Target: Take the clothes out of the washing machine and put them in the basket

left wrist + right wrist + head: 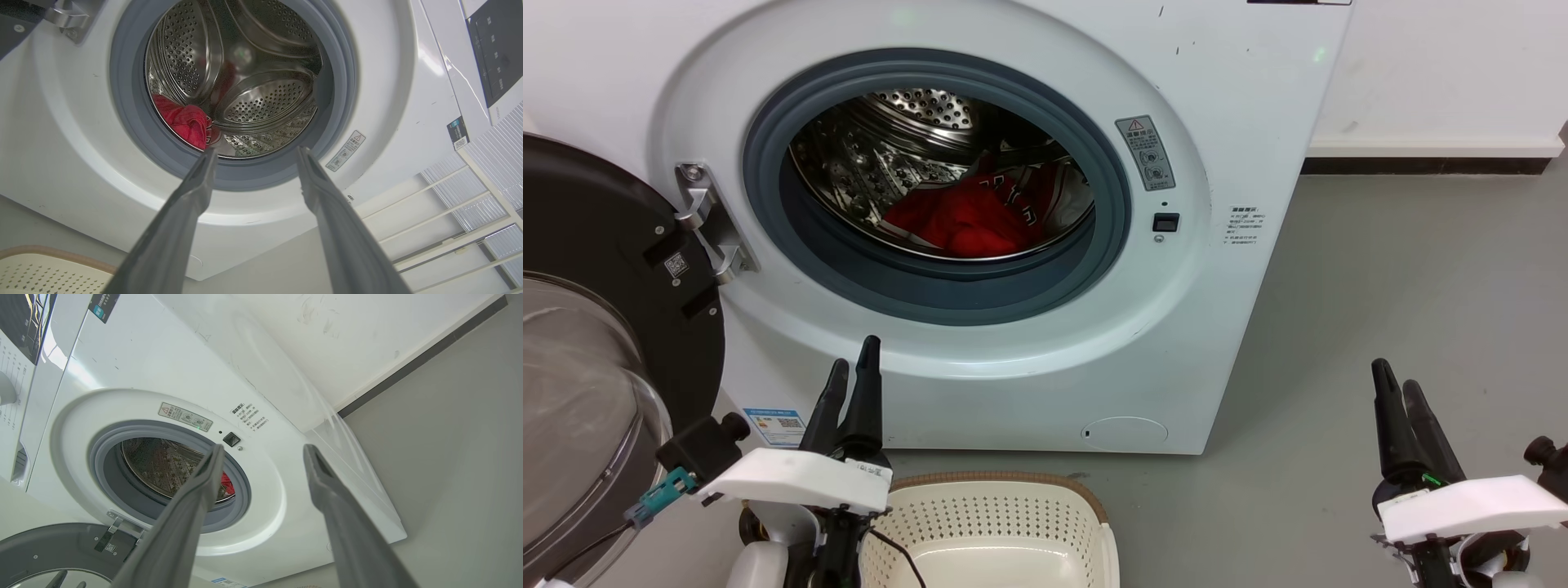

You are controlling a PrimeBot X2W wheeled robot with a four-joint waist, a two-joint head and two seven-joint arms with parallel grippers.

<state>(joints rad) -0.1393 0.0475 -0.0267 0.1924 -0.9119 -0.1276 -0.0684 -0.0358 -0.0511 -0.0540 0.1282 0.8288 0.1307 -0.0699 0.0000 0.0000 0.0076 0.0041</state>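
Overhead, jersey in drum, basket below — wrist views reveal left tool, right tool spread, empty.

The head view looks forward and down on the washer from a little way back. The left hand and right hand rise from its bottom corners, with the basket just beside the left hand. The left wrist view sits low and close, facing up along its hand straight into the drum. The right wrist view sits low and off to the side, facing slantwise up past its hand at the porthole. All three views share the porthole and the red clothes. The head and right wrist views share the door.
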